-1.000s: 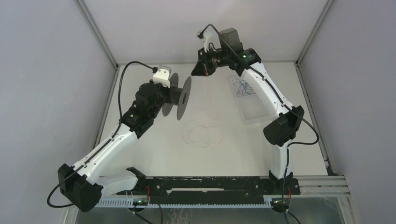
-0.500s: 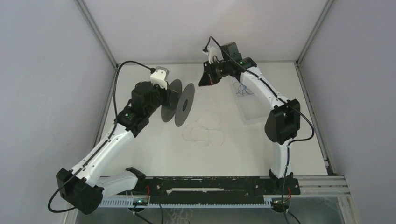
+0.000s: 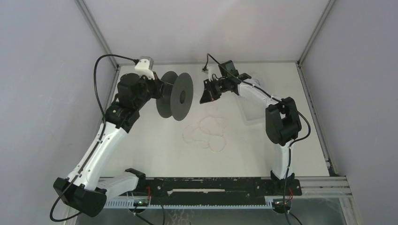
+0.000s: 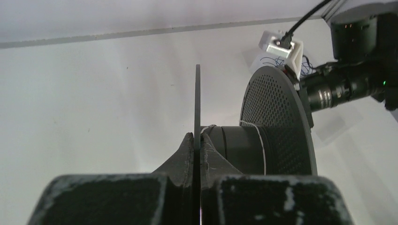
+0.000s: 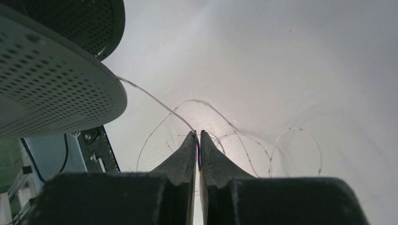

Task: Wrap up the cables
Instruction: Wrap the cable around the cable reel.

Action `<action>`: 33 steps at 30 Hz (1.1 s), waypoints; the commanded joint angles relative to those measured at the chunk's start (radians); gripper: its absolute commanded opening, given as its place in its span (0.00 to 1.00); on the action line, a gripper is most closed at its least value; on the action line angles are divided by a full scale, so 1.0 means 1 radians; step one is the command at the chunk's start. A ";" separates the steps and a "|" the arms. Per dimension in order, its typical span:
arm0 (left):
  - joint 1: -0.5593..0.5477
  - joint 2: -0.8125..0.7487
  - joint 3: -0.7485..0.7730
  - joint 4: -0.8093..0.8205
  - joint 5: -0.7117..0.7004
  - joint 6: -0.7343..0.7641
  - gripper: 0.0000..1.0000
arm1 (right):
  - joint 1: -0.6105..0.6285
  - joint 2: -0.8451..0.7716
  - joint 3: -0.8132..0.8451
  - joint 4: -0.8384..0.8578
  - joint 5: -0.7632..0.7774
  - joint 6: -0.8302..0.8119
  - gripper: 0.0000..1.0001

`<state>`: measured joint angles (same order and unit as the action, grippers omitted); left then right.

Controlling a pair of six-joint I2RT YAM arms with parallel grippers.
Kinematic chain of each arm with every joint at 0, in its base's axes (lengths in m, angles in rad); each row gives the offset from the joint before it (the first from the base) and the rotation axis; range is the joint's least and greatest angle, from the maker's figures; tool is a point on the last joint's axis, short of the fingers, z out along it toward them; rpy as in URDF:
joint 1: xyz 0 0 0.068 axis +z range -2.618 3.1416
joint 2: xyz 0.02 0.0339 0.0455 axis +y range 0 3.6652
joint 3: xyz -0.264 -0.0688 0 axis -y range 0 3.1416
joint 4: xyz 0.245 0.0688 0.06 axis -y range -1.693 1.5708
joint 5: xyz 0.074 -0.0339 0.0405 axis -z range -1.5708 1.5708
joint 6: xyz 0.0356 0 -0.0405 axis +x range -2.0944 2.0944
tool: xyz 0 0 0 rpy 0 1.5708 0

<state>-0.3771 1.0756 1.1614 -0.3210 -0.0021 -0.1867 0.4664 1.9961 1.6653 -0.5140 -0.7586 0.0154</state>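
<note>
The black spool (image 3: pixel 176 95) is held in the air at the back left, and my left gripper (image 3: pixel 157 91) is shut on its near flange (image 4: pixel 197 103). One turn of the thin whitish cable (image 4: pixel 261 145) lies round the spool's hub. My right gripper (image 3: pixel 205 97) is just right of the spool and is shut on the cable (image 5: pixel 150 97). The cable runs taut from the spool's edge to the right fingertips (image 5: pixel 191 140). The rest of the cable lies in loose loops (image 3: pixel 206 133) on the table below, which also show in the right wrist view (image 5: pixel 248 150).
A clear tray (image 3: pixel 253 115) lies at the back right, partly hidden under my right arm. A tangle of blue wire (image 4: pixel 272 60) shows behind the spool. Grey walls close in the table on three sides. A black rail (image 3: pixel 206 185) runs along the near edge.
My left arm has turned the spool's flange face toward the camera. My right gripper has come down and forward from the back wall, cable in grip. The loops shifted.
</note>
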 commanded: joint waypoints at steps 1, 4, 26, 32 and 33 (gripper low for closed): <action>0.045 -0.044 0.106 0.051 0.009 -0.094 0.00 | 0.023 -0.085 -0.066 0.101 -0.027 0.015 0.12; 0.078 -0.044 0.128 0.039 0.005 -0.135 0.00 | 0.028 -0.097 -0.130 0.147 -0.043 0.028 0.12; 0.196 -0.004 0.197 -0.018 -0.140 -0.317 0.00 | 0.186 -0.171 -0.280 0.212 -0.165 -0.027 0.11; 0.193 0.025 0.163 0.006 -0.261 -0.321 0.00 | 0.268 -0.232 -0.254 0.175 -0.174 -0.044 0.10; 0.192 0.028 0.153 0.013 -0.276 -0.322 0.00 | 0.276 -0.230 -0.229 0.146 -0.185 -0.053 0.10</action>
<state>-0.1913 1.1057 1.2800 -0.4248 -0.1757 -0.4725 0.7040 1.8313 1.3827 -0.3183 -0.8940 0.0086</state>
